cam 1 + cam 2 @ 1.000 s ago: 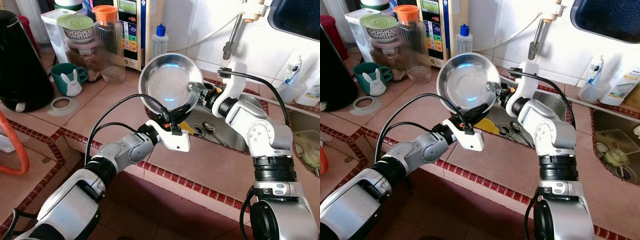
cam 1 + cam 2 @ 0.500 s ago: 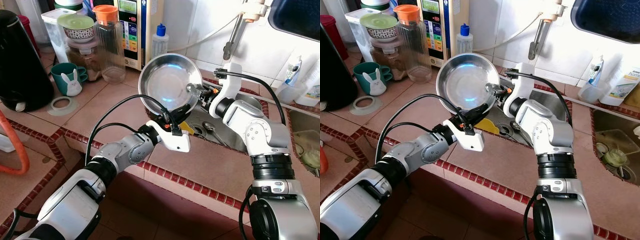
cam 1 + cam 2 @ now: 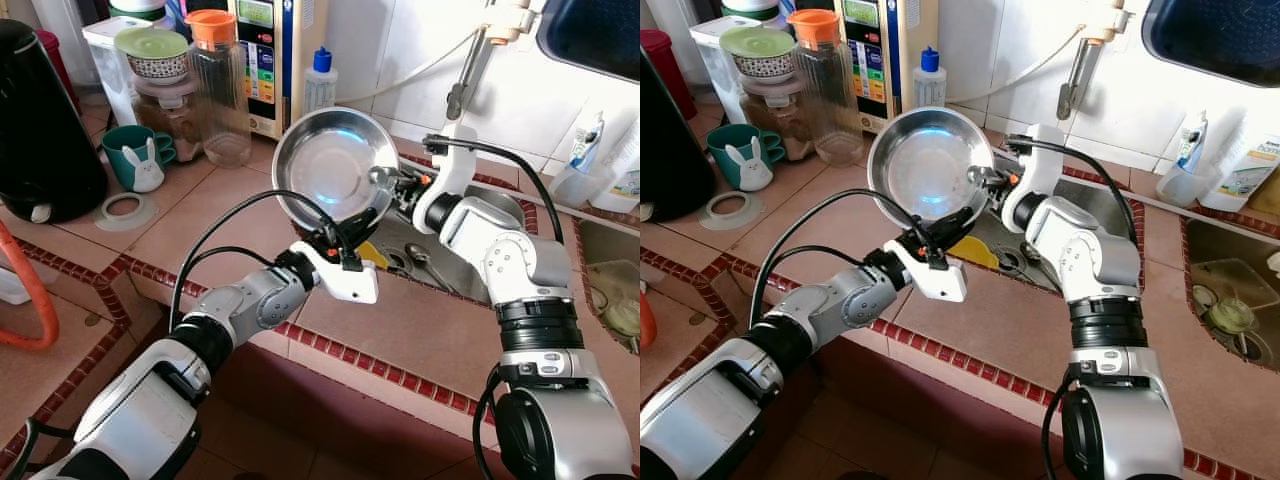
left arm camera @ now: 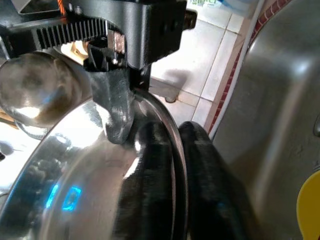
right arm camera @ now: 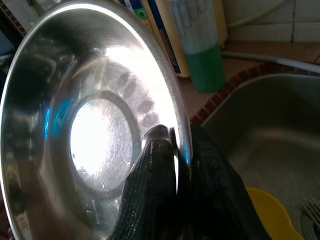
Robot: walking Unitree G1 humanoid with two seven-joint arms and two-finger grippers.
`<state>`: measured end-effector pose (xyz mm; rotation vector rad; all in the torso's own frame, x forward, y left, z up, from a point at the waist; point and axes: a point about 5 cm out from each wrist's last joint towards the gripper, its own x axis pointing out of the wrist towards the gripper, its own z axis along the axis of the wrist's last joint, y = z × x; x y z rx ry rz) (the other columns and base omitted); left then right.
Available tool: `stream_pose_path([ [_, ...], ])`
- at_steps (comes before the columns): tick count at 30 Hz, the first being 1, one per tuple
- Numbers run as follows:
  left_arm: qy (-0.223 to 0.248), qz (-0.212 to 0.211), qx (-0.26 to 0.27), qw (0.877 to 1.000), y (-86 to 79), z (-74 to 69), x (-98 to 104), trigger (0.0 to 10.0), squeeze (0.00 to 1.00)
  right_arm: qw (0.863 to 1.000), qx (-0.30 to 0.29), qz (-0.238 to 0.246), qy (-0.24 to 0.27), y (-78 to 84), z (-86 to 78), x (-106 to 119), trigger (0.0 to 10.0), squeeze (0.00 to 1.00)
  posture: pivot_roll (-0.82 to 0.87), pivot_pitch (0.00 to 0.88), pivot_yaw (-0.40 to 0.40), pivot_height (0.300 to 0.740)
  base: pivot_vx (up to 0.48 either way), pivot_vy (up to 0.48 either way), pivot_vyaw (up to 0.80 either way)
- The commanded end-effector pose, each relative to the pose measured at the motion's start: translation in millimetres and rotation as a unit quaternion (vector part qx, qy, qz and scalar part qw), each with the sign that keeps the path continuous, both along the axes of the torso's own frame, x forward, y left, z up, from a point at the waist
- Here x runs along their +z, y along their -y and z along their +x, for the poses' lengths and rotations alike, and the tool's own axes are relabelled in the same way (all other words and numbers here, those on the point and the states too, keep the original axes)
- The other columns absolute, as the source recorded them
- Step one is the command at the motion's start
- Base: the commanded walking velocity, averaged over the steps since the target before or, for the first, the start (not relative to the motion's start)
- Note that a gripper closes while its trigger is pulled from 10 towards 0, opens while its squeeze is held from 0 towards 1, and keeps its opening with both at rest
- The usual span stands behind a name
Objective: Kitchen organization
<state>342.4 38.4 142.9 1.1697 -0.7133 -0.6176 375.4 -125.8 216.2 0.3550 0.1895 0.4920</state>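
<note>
1. A round, shiny stainless-steel bowl [image 3: 335, 165] is held up in the air, tilted on edge with its hollow side facing the camera, above the near-left corner of the steel sink [image 3: 445, 255].
2. The left gripper [image 3: 345, 238] reaches up from the near left and pinches the bowl's lower rim; in the left wrist view its two black fingers [image 4: 150, 170] sit one on each side of the thin rim, jaws narrow and closed on the metal.
3. The right gripper [image 3: 388, 180] comes in from the right and grips the bowl's right edge; the right wrist view shows its black fingers [image 5: 155, 185] clamped narrowly across the rim, one inside the bowl and one behind it.
4. Below the bowl, a yellow object [image 3: 372, 255] lies in the sink near the drain, with a metal spoon [image 3: 420, 258] just to its right.
5. On the tiled terracotta counter [image 3: 200, 215] to the far left stand a clear glass jar with an orange lid [image 3: 215, 85], a teal mug with a white rabbit figure [image 3: 138, 158], and a black electric kettle [image 3: 45, 125] at the left edge.
6. A bottle with a blue cap [image 3: 320, 85] stands at the far wall beside a cream-coloured appliance [image 3: 270, 60], behind the bowl.
7. A tap [image 3: 465, 70] hangs from the white tiled wall over the sink's far side.
</note>
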Motion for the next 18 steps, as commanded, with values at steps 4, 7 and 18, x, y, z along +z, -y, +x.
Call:
stream_pose_path([
  [4,0.016,-0.03,-0.011,0.999,0.9,-0.8,10.0,10.0,1.0,0.999,-0.04,-0.011,-0.002,17.6,3.2,-0.8,0.0,0.0,0.21,0.0,-0.062,0.74,0.0,0.0,0.0],
  [7,0.016,-0.029,-0.01,0.999,1.0,-0.6,9.8,10.0,1.0,0.999,-0.042,-0.011,-0.003,18.2,3.2,-0.8,0.0,0.0,0.21,0.0,-0.062,0.74,0.0,0.0,0.0],
  [18,0.027,-0.06,-0.013,0.998,0.7,-1.9,16.3,10.0,1.0,0.999,-0.045,-0.01,-0.003,17.5,3.2,-2.9,0.0,0.0,0.21,0.0,-0.064,0.74,0.0,0.0,0.0],
])
